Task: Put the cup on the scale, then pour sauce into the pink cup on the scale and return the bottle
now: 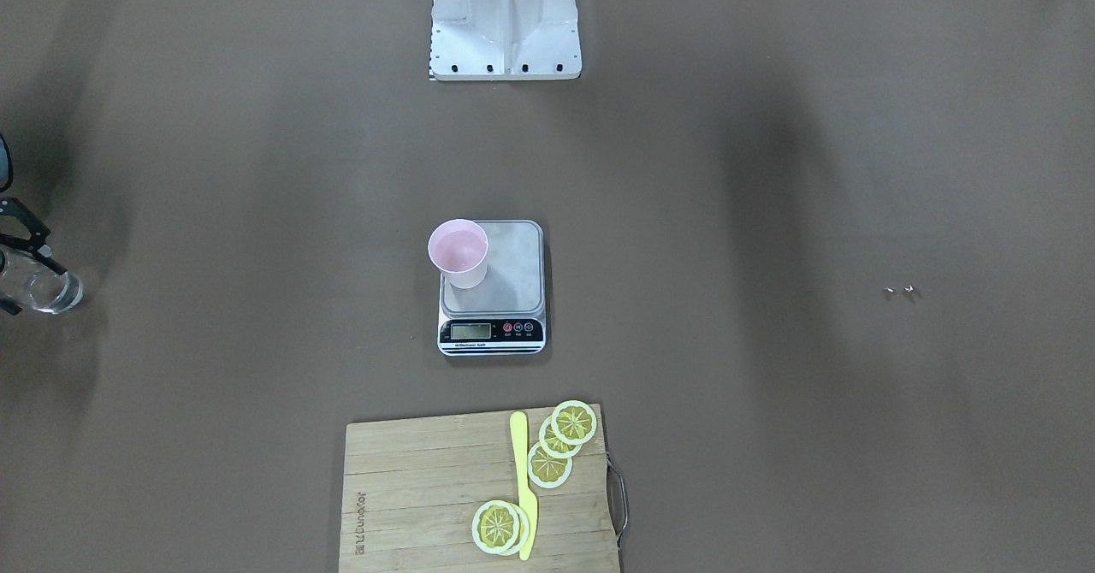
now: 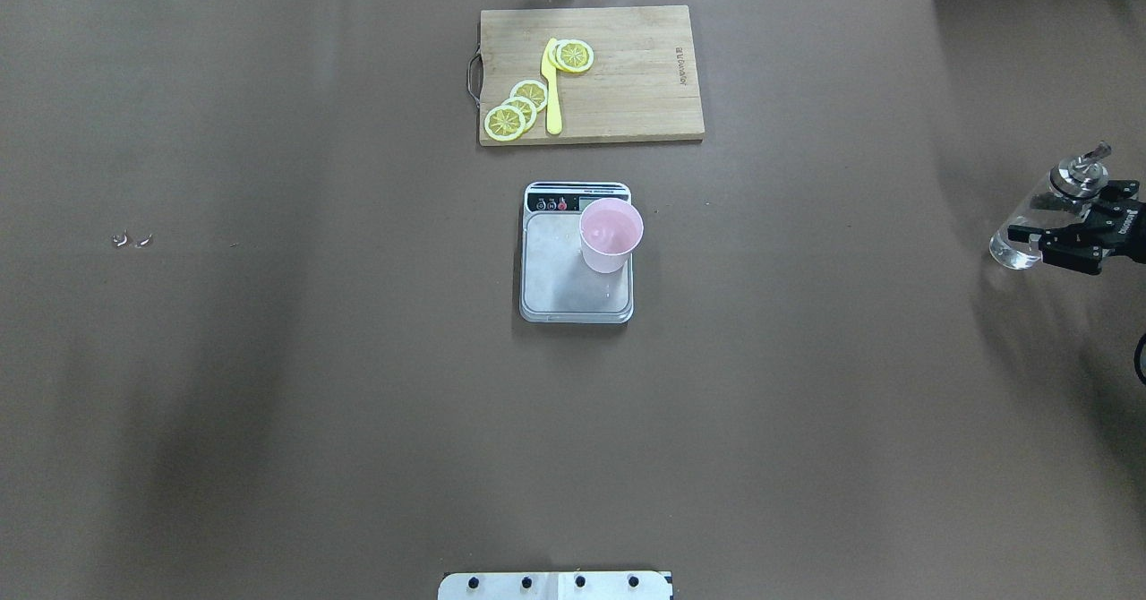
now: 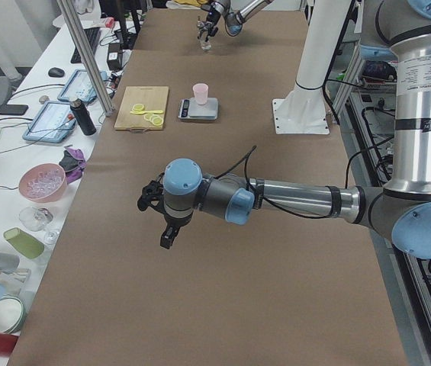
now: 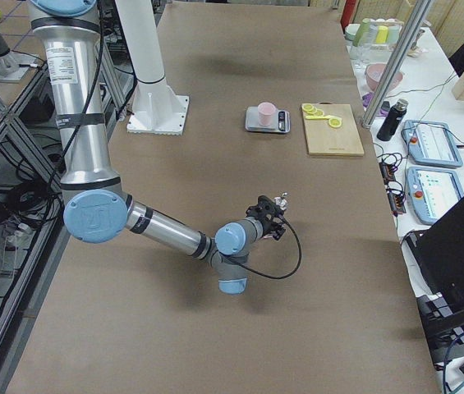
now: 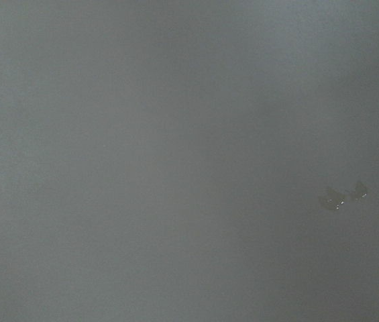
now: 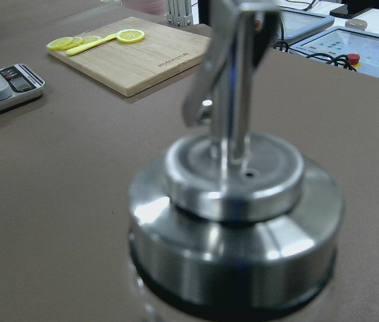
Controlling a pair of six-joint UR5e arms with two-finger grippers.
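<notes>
**Front-facing:** the cup [image 1: 459, 252] stands upright on the scale [image 1: 505, 299], at the platform's 10 o'clock corner. The display strip runs along the scale's 6 o'clock side. Further out at 6 o'clock a board [image 1: 411, 487] carries 5 lemon slices [image 1: 573, 422] and a yellow knife [image 1: 522, 487]. The bottle [image 1: 51, 291] sits well apart at 9 o'clock, cut by the frame edge. 2 small bits [image 1: 898, 291] lie on the table [image 1: 770, 171] at 3 o'clock. The robot base [image 1: 505, 21] is at 12 o'clock.

**Overhead:** here the cup is at the platform's 1 o'clock corner, next to the display strip. At 3 o'clock, near the frame edge, the right gripper [image 2: 1061, 244] is clamped around the bottle's glass body, with the spout top clear of it.

**Left side view:** the near arm holds the left gripper [image 3: 158, 213] above bare table, pointing down. It is wide open. The cup on the scale is far off at 12 o'clock.

**Right side view:** the near arm reaches low across the table, and the spout sticks up from its gripper. The scale and cup are far off at 12 o'clock.

**Left wrist:** only table, with the 2 bits at 4 o'clock.

**Right wrist:** the bottle's silver top fills the view and is blurred. The scale is at 10 o'clock and the board at 11 o'clock.
</notes>
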